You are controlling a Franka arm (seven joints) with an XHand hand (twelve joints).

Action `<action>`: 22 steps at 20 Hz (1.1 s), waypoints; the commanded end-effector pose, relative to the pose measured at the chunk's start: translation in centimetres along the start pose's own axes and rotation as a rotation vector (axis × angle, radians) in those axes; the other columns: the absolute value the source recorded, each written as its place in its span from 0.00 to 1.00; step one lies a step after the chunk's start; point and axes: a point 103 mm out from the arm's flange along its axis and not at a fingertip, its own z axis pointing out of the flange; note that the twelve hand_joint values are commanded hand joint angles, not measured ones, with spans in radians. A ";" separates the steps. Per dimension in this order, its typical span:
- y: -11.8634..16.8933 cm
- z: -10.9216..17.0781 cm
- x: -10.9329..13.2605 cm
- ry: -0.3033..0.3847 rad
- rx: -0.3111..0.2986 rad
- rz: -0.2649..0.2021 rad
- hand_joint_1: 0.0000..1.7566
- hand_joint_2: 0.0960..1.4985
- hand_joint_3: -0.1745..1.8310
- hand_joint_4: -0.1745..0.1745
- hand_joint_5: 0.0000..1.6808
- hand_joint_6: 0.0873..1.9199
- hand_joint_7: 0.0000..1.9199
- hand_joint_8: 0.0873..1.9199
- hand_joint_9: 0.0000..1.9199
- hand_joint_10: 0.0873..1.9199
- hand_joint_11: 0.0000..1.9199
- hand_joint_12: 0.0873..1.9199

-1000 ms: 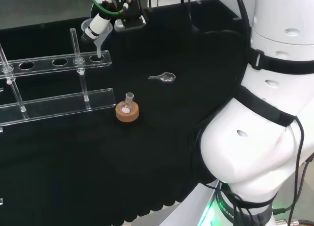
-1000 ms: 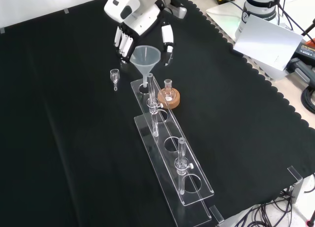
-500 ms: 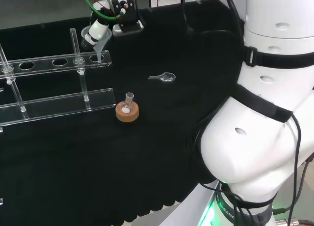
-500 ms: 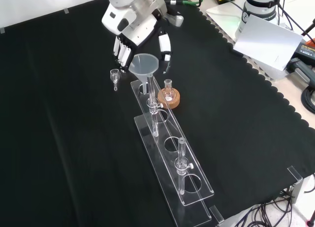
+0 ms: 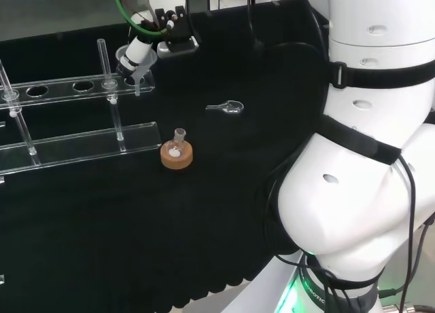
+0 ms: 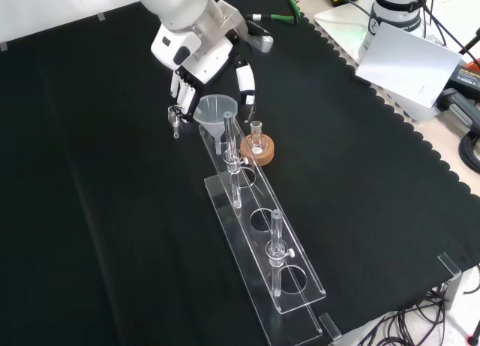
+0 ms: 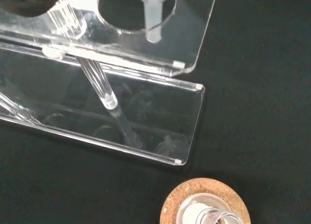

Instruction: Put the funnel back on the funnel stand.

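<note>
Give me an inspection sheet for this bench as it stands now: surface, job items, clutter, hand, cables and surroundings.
Surface: black cloth.
Job's things: funnel with its stem in the end hole of the clear funnel stand.
Clutter: small flask on cork ring; small glass piece lying on the cloth.
Hand: hand curled round the funnel's rim.
Cables: green cable above the hand.
Surroundings: white paper and gear beyond the cloth's edge.

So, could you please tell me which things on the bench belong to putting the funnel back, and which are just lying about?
Belonging to the job:
- clear plastic funnel
- clear acrylic funnel stand with round holes
- black and white hand, curled round the funnel

Lying about:
- small glass flask on a cork ring
- small clear glass scoop
</note>
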 end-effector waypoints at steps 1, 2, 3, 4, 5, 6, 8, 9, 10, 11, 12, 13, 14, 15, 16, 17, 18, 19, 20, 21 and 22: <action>0.3 0.6 0.1 -0.010 0.015 -0.005 0.40 0.44 0.33 0.26 0.24 0.16 0.24 0.37 0.41 0.23 0.29 0.65; 0.3 0.7 0.1 -0.011 0.017 -0.007 0.40 0.44 0.33 0.26 0.23 0.15 0.21 0.37 0.37 0.25 0.28 0.65; 0.3 0.7 0.1 -0.012 0.020 -0.009 0.40 0.44 0.33 0.26 0.21 0.13 0.17 0.37 0.34 0.26 0.26 0.66; 0.2 0.7 0.2 -0.013 0.021 -0.011 0.40 0.44 0.33 0.25 0.19 0.10 0.14 0.37 0.30 0.28 0.24 0.67; 0.1 0.6 0.2 -0.010 0.021 -0.014 0.40 0.44 0.33 0.26 0.17 0.07 0.10 0.36 0.26 0.30 0.21 0.68; -0.1 0.6 0.3 -0.008 0.018 -0.017 0.39 0.44 0.32 0.26 0.15 0.04 0.06 0.35 0.22 0.31 0.19 0.69; -0.6 0.3 0.3 -0.010 0.002 -0.020 0.37 0.43 0.31 0.27 0.12 0.00 0.02 0.31 0.14 0.35 0.15 0.71; -1.0 0.2 0.4 -0.014 -0.009 -0.020 0.36 0.42 0.31 0.28 0.10 0.00 0.01 0.28 0.12 0.36 0.14 0.71; -1.4 0.0 0.4 -0.012 -0.017 -0.020 0.35 0.42 0.30 0.29 0.09 0.00 0.00 0.26 0.10 0.37 0.13 0.72; -1.8 -0.2 0.5 -0.012 -0.027 -0.020 0.34 0.41 0.28 0.30 0.08 0.00 0.00 0.24 0.08 0.38 0.12 0.72; -2.2 -0.3 0.5 -0.014 -0.036 -0.019 0.33 0.41 0.28 0.30 0.08 0.00 0.00 0.22 0.07 0.38 0.11 0.73; -2.7 -0.5 0.5 -0.014 -0.047 -0.018 0.32 0.41 0.26 0.31 0.07 0.00 0.00 0.20 0.07 0.39 0.11 0.73; -3.3 -0.8 0.5 -0.013 -0.061 -0.017 0.31 0.42 0.25 0.31 0.07 0.00 0.00 0.19 0.06 0.40 0.10 0.73; -3.9 -1.0 0.4 -0.014 -0.075 -0.013 0.31 0.42 0.24 0.31 0.07 0.00 0.00 0.18 0.05 0.40 0.10 0.74; -4.6 -1.3 0.3 -0.016 -0.085 -0.005 0.30 0.42 0.24 0.31 0.06 0.00 0.00 0.18 0.05 0.40 0.10 0.74; -5.2 -1.5 0.1 -0.021 -0.092 0.005 0.30 0.42 0.24 0.32 0.06 0.00 0.00 0.17 0.05 0.40 0.09 0.74; -5.9 -1.7 -0.1 -0.019 -0.103 0.012 0.30 0.42 0.23 0.32 0.06 0.00 0.00 0.17 0.05 0.40 0.09 0.74; -6.6 -1.9 -0.4 -0.015 -0.113 0.018 0.30 0.42 0.23 0.32 0.06 0.00 0.00 0.17 0.05 0.40 0.09 0.74; -7.3 -2.0 -0.6 -0.012 -0.121 0.025 0.30 0.42 0.23 0.31 0.06 0.00 0.00 0.18 0.05 0.40 0.09 0.74; -8.1 -2.1 -0.9 -0.009 -0.131 0.031 0.30 0.42 0.23 0.31 0.06 0.00 0.00 0.18 0.06 0.40 0.09 0.74; -8.8 -2.2 -1.3 -0.004 -0.142 0.038 0.30 0.43 0.22 0.31 0.07 0.00 0.00 0.19 0.06 0.40 0.09 0.74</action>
